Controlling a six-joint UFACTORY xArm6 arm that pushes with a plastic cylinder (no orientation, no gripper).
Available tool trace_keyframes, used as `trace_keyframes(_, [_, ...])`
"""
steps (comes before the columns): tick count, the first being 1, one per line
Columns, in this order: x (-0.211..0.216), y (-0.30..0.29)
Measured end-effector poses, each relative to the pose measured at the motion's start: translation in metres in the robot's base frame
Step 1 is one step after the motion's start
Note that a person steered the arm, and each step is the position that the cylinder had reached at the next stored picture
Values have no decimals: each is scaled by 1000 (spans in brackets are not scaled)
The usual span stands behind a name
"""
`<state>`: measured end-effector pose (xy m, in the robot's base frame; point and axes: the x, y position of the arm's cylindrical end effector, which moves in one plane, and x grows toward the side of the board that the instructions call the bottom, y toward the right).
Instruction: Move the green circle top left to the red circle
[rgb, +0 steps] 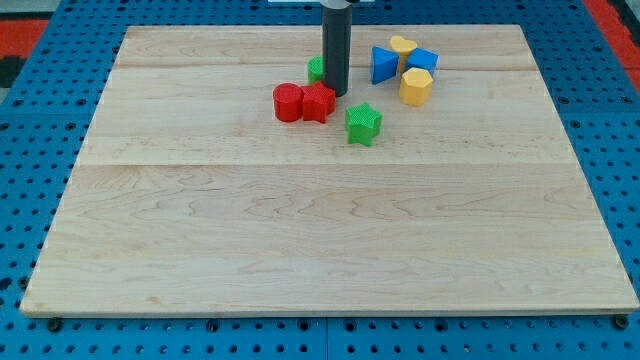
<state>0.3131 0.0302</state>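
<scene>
Bright, even overhead light falling across pale wooden worktop (330, 230). Blocks casting only short, soft shadows. No glare showing on wood. Focus holding sharp throughout; faint blur softening far corners. Edges showing no distortion.

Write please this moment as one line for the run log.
my tip: beside green circle, on its right | red circle: below-left of green circle, apart | move: not done

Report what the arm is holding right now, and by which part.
Nothing is held: the arm ends in a rod. My tip rests on the board beside the green circle, just above the red blocks.
</scene>
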Motion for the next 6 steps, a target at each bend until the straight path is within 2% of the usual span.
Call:
trace_keyframes(1, [-25,3])
trace_keyframes(2, [-40,-66])
trace_keyframes(3, [-61,-66])
trace_keyframes(4, [-61,-80])
trace_keyframes(6, [-14,-63])
